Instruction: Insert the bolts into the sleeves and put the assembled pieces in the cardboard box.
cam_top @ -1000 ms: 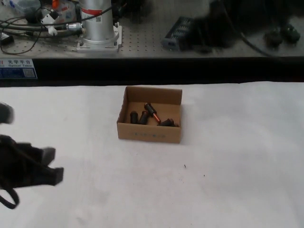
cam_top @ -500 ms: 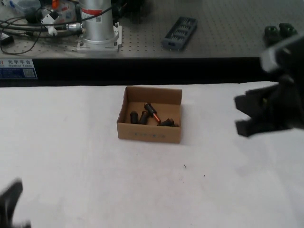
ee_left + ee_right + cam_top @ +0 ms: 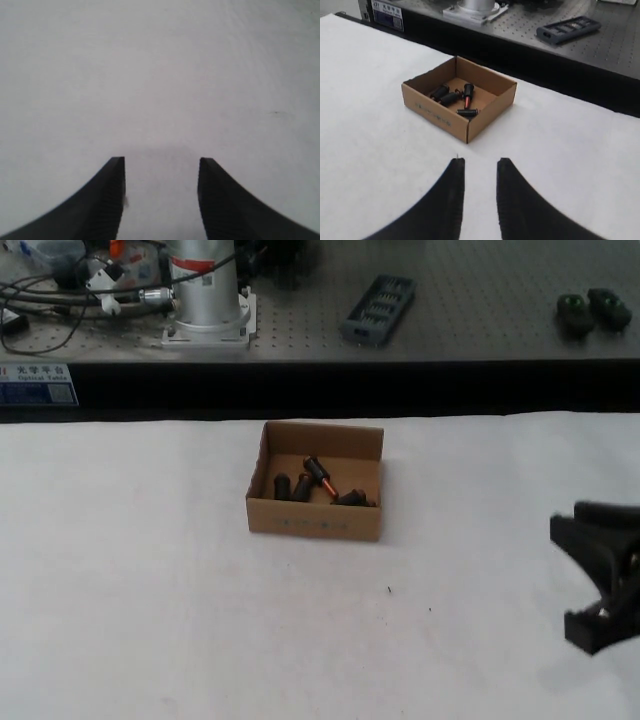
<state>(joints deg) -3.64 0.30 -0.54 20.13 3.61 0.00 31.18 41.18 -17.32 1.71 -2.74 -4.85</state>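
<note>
Left gripper [image 3: 161,161] and right gripper [image 3: 480,162] hang spread and empty. With the assembled pieces [image 3: 320,477] in the cardboard box [image 3: 314,523], retreat well clear of it.

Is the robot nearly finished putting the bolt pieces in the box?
Looks nearly finished. Done: the pieces lie in the cardboard box. In hand: nothing; left gripper and right gripper have open, empty jaws. Left: probably nothing, since every piece seen is boxed.

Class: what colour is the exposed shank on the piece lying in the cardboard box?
Orange-red; the shank shows best in the right wrist view.
</note>
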